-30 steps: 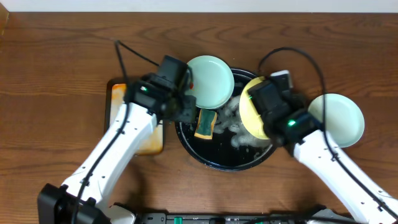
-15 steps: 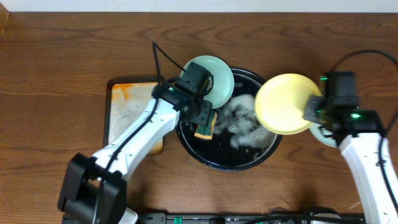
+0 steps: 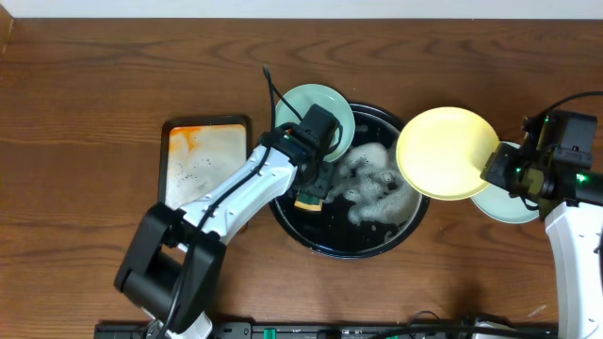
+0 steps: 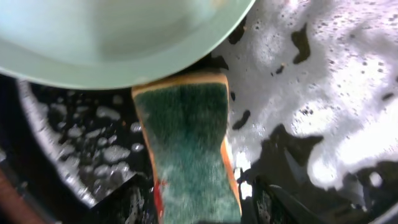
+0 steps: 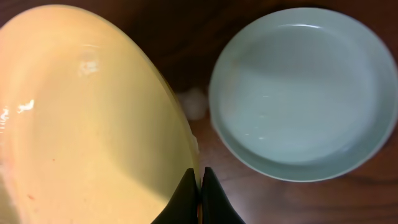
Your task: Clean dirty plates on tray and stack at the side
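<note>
**Plate scrubbing: yellow, then onto mint, right side**

Right end effector (image 5: 199, 186) is clenched on the rim of the yellow plate (image 3: 443, 151). The plate is in the air, tilted, spanning the right edge of the tray (image 3: 353, 247) and overlapping the side mint plate (image 5: 305, 93). That mint plate sits on the table (image 3: 94, 94), just right of the tray.

Judgement: the step in hand is holding yellow up while the left end effector fetches the sponge to scrub it.
- Once it is scrubbed, shift right until centred over the mint plate.
- Level the plate, then lower until the rims nest.
- Release only then.

The rim pinch is thin and likely wet, so slow moves. An off-centre drop could let it slide off the edge.

Left end effector (image 3: 318, 174) is about to grasp the sponge (image 4: 186, 143) in the foamy tray. It is right beside the second mint plate (image 3: 316, 111), which leans on the tray rim and looks to be next for scrubbing after yellow.
</note>
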Available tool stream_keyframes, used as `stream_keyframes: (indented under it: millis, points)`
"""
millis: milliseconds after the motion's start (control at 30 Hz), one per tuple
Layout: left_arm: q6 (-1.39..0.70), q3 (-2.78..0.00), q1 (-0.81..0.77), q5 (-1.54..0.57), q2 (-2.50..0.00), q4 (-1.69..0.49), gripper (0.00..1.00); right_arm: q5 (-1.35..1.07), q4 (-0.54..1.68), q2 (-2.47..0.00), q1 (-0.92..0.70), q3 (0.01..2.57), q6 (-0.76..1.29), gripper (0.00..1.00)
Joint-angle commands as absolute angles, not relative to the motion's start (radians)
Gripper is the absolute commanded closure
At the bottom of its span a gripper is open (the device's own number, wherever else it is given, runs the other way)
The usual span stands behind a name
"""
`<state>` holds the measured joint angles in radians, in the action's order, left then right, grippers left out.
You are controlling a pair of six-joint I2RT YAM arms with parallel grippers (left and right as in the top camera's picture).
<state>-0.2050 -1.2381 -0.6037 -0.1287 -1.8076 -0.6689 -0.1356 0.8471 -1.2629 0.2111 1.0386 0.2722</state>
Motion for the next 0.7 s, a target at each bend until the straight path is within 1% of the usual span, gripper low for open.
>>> stream_keyframes:
  millis: [0, 133, 200, 233, 267, 300, 333, 367, 533, 667]
  points:
    - [-0.208, -1.234, -0.616, -0.138, -1.875, -0.652, 0.45, -0.192, 0.851, -1.254, 0.213, 1.047, 0.242, 0.99]
    - [-0.207, -1.234, -0.619, -0.137, -1.928, -0.642, 0.46, -0.185, 0.857, -1.254, 0.198, 1.047, 0.213, 0.99]
    - [-0.207, -1.234, -0.619, -0.138, -1.944, -0.638, 0.52, -0.184, 0.857, -1.254, 0.192, 1.047, 0.2, 0.99]
    - [-0.207, -1.234, -0.619, -0.138, -1.948, -0.635, 0.56, -0.184, 0.857, -1.254, 0.188, 1.047, 0.2, 0.99]
    - [-0.207, -1.234, -0.619, -0.138, -1.948, -0.634, 0.69, -0.184, 0.858, -1.254, 0.184, 1.047, 0.195, 0.99]
    - [-0.207, -1.235, -0.619, -0.138, -1.946, -0.635, 0.79, -0.183, 0.857, -1.254, 0.18, 1.047, 0.183, 0.99]
    - [-0.208, -1.237, -0.619, -0.138, -1.943, -0.635, 0.87, -0.175, 0.857, -1.254, 0.176, 1.047, 0.176, 0.99]
    - [-0.208, -1.237, -0.619, -0.138, -1.936, -0.637, 0.92, -0.153, 0.86, -1.254, 0.17, 1.047, 0.175, 0.99]
    - [-0.223, -1.255, -0.617, -0.138, -1.859, -0.689, 0.92, -0.038, 0.876, -1.254, 0.09, 1.047, 0.141, 0.99]
    - [-0.226, -1.263, -0.593, -0.138, -1.748, -0.734, 0.92, 0.07, 0.872, -1.254, -0.022, 1.047, 0.141, 0.99]
